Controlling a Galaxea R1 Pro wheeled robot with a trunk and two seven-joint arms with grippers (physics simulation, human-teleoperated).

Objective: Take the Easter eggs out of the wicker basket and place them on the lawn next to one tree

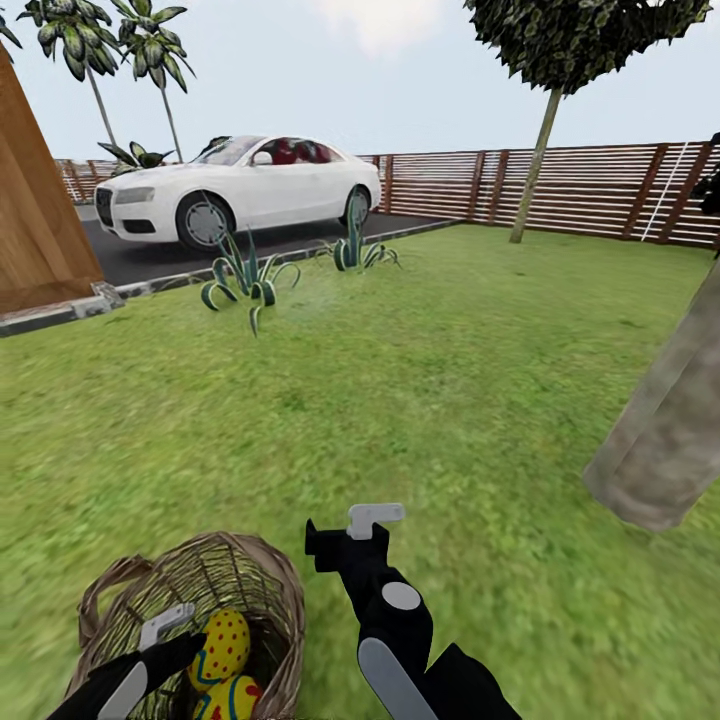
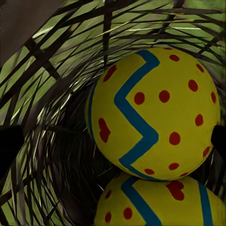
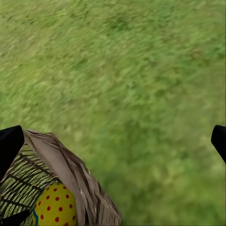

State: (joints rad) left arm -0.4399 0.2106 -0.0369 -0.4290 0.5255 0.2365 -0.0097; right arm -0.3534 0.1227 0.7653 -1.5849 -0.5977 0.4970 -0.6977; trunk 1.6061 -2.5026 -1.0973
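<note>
The wicker basket (image 1: 262, 585) sits on the lawn (image 1: 420, 380) at the near left. Two Easter eggs show inside it, one (image 1: 222, 645) resting on top of the other (image 1: 228, 698). My left gripper (image 1: 185, 630) reaches into the basket, open. In the left wrist view the upper egg (image 2: 155, 113) lies between its wide-apart fingertips (image 2: 7, 146), with the lower egg (image 2: 155, 202) beneath. My right gripper (image 1: 350, 530) hovers open over grass just right of the basket. In the right wrist view it faces bare grass, with the basket rim (image 3: 66, 174) and an egg (image 3: 54, 205) at one corner. A thick grey-brown tree (image 1: 665, 430) trunk stands at right.
A white car (image 1: 240, 185) is parked on the dark driveway (image 1: 150, 255) at the far left, behind spiky plants (image 1: 245, 280). A slatted wooden fence (image 1: 590, 190) bounds the back, with a thin-trunked tree (image 1: 535, 170) before it. A wooden wall (image 1: 35, 220) rises at left.
</note>
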